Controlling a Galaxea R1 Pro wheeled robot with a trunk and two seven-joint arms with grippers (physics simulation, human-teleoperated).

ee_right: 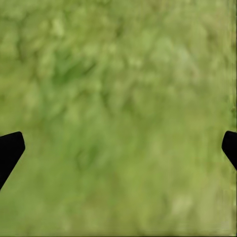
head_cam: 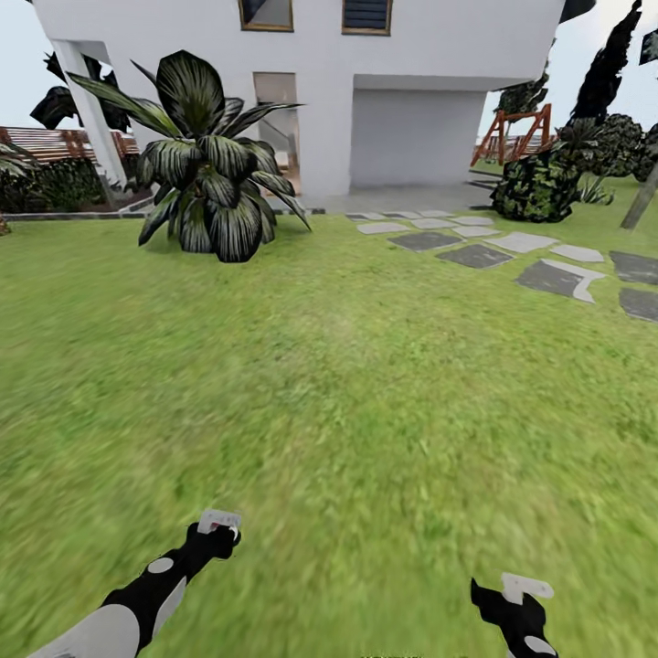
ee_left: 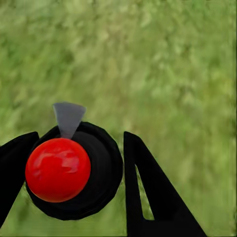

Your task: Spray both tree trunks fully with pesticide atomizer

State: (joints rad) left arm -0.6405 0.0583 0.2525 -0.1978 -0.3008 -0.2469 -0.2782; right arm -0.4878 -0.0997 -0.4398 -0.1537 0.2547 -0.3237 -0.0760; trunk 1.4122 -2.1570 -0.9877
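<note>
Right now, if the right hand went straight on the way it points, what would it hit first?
Probably just the grass. The right hand is open, and nothing else lies ahead in its wrist view, though depth is unclear.

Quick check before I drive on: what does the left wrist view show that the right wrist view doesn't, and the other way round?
Left wrist view: the pesticide atomizer, a round black body with a red ball and a small grey cone, sits between the left gripper's black fingers, which close against it on both sides.
Right wrist view: the right gripper has its fingertips spread wide apart with nothing between them.
Both: blurry green grass behind the fingers, with no trees in sight.
</note>
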